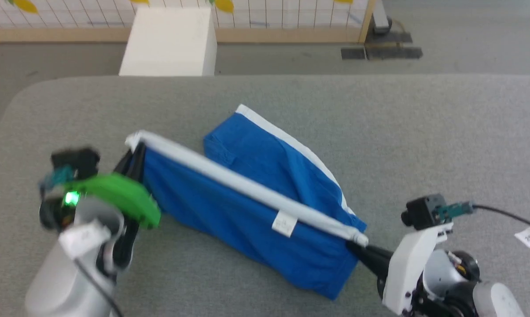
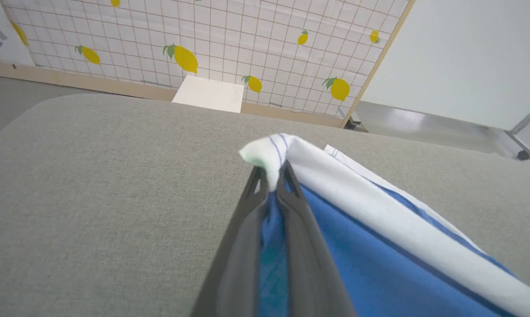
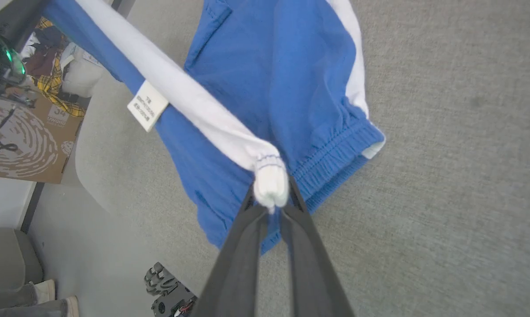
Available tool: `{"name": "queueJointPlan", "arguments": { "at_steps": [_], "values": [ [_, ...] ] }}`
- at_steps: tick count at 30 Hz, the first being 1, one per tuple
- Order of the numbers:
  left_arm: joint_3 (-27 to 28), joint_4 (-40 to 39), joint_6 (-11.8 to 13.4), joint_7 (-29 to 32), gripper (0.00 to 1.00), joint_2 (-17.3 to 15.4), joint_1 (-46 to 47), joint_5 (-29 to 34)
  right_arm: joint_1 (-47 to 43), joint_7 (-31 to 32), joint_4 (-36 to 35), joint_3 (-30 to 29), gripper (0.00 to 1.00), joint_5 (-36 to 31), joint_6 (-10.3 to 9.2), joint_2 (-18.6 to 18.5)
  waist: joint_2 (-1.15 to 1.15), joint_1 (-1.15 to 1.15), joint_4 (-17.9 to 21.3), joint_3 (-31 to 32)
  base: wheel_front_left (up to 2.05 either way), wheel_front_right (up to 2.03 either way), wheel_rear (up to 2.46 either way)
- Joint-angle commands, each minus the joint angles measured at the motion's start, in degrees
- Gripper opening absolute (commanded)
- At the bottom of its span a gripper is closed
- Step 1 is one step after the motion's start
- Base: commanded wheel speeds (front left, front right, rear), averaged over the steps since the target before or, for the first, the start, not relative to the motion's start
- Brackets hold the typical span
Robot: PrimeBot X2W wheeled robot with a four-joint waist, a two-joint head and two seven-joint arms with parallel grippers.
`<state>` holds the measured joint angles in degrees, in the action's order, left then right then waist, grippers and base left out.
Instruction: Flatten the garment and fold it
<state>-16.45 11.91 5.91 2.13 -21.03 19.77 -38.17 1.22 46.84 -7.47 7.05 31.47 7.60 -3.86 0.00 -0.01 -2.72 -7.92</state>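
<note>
Shorts [image 1: 247, 207] are positioned mid-table, over the grey table [image 1: 423, 132], with the white waistband [image 1: 243, 182] pulled taut between both grippers. The left gripper [image 1: 133, 154] is closed narrow on one end of the waistband; in the left wrist view, white fabric is pinched at its fingertips [image 2: 291, 189] and blue cloth is caught between the fingers. The right gripper [image 1: 357, 244] is closed narrow on the other end, with a white knob of fabric poking past its tips. In the head view the band runs diagonally from far left to near right. Blue cloth hangs below it on the near side; whether that lower edge touches the table cannot be told. The rest is laid on the table behind the band, edged by a white stripe [image 1: 291, 145]. A gathered hem [image 3: 335, 149] is seen just beside the right gripper. A white label [image 1: 285, 223] hangs from the band, nearer the right gripper. A white box [image 1: 170, 39] is seen beyond the table.
</note>
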Motion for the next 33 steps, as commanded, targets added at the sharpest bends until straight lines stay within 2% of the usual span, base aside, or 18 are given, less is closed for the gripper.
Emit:
{"name": "queueJointPlan", "arguments": {
  "at_steps": [1, 9, 13, 20, 28, 29, 30, 32, 33],
  "values": [
    [-0.41, 2.49, -0.98, -0.04, 0.0, 0.15, 3.98, 0.89, 1.27, -0.52, 0.45, -0.71, 0.0, -0.85, -0.11, 0.15, 0.0, 0.01, 1.85, -4.21, 0.0, 0.0, 0.0],
    [-4.52, 16.36, -6.0, 0.42, 0.0, 2.24, 20.42, 3.88, 6.47, -2.61, 1.56, -0.43, 0.0, -2.56, -0.11, 0.9, 0.0, 0.01, 5.83, -11.81, 0.0, 0.0, 0.0],
    [-5.93, 21.84, -7.51, 0.57, 0.0, 3.34, 25.97, 4.84, 7.99, -3.56, 2.46, 0.4, 0.0, -2.13, -0.11, 0.96, 0.0, 0.01, 7.48, -14.87, 0.0, 0.0, 0.0],
    [-8.18, 28.99, -9.79, 0.37, 0.0, 4.84, 32.54, 6.03, 9.49, -4.41, 3.85, 1.97, 0.0, -2.17, -0.11, 0.97, 0.0, 0.01, 9.23, -18.46, 0.0, 0.0, 0.0],
    [-9.29, 35.89, -10.54, 1.75, 0.0, 5.47, 35.61, 5.96, 9.93, -3.95, 4.52, 3.29, 0.0, -2.6, -0.11, 0.98, 0.0, 0.01, 10.27, -19.99, 0.0, 0.0, 0.0],
    [-9.32, 36.5, -10.68, 1.89, 0.0, 5.57, 35.84, 5.78, 9.99, -3.95, 4.5, 3.52, 0.15, -2.66, -0.11, 0.98, 0.0, 0.01, 10.29, -19.99, 0.0, 0.0, 0.0],
    [-9.3, 37.07, -10.86, 1.83, 0.3, 5.76, 36.07, 5.52, 10.0, -4.07, 4.42, 3.7, 1.0, -2.74, -0.11, 0.98, 0.0, 0.01, 10.23, -19.93, 0.0, 0.0, 0.0],
    [-9.49, 37.84, -11.18, 1.32, 1.0, 6.09, 36.48, 5.35, 9.96, -4.75, 3.95, 3.77, 1.0, -2.91, -0.11, 0.98, 0.0, 0.01, 9.9, -19.59, 0.0, 0.0, 0.0],
    [-9.6, 38.18, -11.33, 1.16, 1.0, 6.26, 36.62, 5.25, 9.84, -5.08, 3.74, 3.66, 1.0, -2.85, -0.11, 0.98, 0.0, 0.01, 9.69, -19.29, 0.0, 0.0, 0.0]
  ]
}}
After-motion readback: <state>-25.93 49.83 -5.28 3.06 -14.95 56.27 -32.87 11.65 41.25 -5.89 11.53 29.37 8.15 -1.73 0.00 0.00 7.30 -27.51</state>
